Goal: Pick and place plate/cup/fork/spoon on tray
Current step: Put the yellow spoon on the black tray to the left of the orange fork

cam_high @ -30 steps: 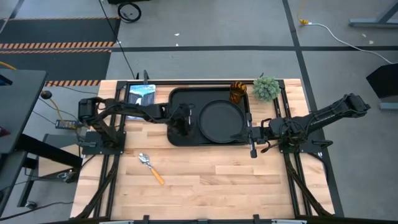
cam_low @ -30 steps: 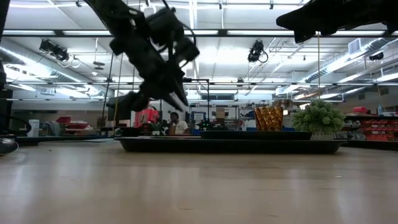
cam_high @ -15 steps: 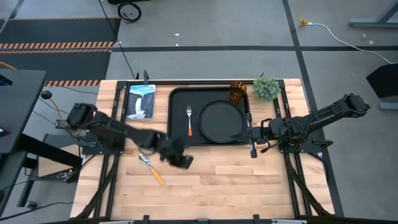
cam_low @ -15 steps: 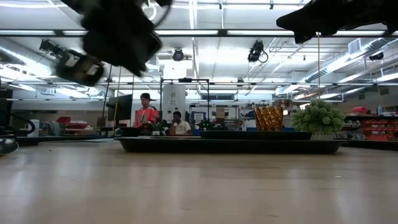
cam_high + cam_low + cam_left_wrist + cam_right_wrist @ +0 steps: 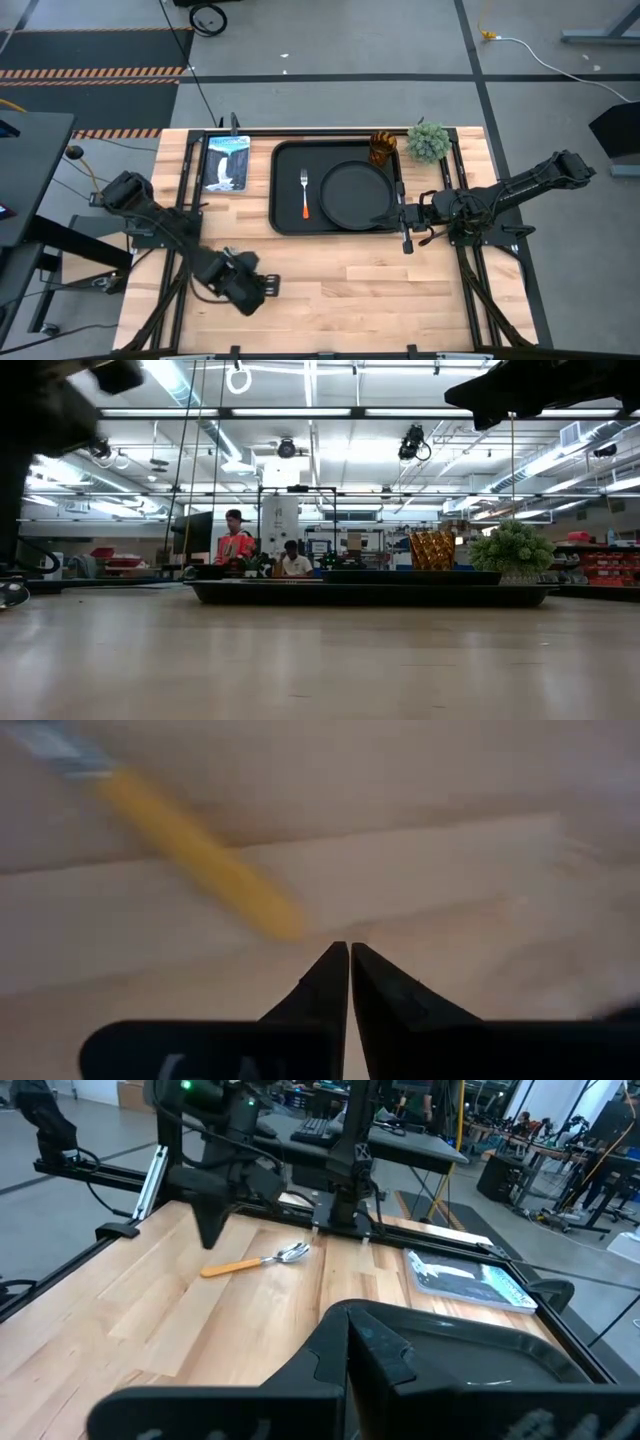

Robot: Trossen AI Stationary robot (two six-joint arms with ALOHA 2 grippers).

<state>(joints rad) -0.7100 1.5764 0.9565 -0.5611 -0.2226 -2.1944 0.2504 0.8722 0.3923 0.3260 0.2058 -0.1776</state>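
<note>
The black tray [image 5: 285,215] lies at the table's far middle. The round black plate [image 5: 355,192] lies flat in its right part, and the fork [image 5: 304,193] lies flat in its left part. The amber cup [image 5: 383,148] stands at the tray's far right corner. The spoon [image 5: 255,1262] lies flat on the wood near the table's left front; my left arm hides it in the high view. My left gripper [image 5: 349,955] is shut and hovers just off the free end of the spoon's orange handle [image 5: 200,855]. My right gripper [image 5: 347,1342] is shut beside the tray's near right corner.
A small green plant [image 5: 428,141] stands at the far right, beside the cup. A picture book [image 5: 226,160] lies left of the tray. Bare wood fills the table's near half. People stand in the room beyond the table [image 5: 236,545].
My left gripper has swung from over the tray's left part toward the table's near left and has come over the spoon. The fork, hidden under it a second ago, now shows lying on the tray.
</note>
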